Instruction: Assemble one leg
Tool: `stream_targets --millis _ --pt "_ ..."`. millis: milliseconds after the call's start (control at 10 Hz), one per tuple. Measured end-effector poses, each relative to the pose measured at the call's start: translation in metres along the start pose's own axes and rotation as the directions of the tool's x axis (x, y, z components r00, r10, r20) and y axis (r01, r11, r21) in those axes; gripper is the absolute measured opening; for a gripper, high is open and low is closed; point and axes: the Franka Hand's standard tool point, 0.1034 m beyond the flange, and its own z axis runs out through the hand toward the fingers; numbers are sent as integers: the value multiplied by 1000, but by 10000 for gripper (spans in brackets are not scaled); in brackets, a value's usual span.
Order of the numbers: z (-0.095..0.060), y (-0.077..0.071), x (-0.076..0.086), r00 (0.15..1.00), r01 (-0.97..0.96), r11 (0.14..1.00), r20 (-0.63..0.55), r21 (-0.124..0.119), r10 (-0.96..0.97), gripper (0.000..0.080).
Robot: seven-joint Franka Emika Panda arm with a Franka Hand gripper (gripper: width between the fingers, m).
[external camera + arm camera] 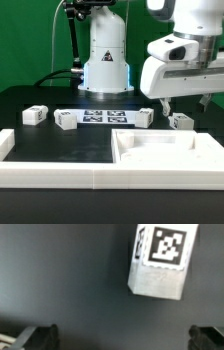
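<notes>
While the jaws hang wide apart and empty above the black table (30, 100), the step in hand looks like the approach to a first grasp. The leg (160, 260) lies ahead of the fingertips (40, 336), not between them (likely the leg (181, 121) nearest the arm, just behind the large white panel (160, 150)). Next, the jaws must shift over it, square to its flanks, and descend. Other legs (66, 120) and the marker board (103, 116) share the matte table; the backdrop behind is bright green.
</notes>
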Motion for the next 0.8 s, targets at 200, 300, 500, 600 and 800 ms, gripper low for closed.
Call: stream_targets --millis 200,300,500,600,800 --pt "-1 -5 -2 992 9 1000 126 -6 -8 649" --pt "-2 -7 -1 979 13 1000 203 -7 -12 649" --pt "1 -7 -5 943 6 1000 332 1 -6 649" --pt "4 -7 -5 917 3 1000 398 7 -5 649" --pt "9 -8 -8 860 3 1000 510 14 -10 649"
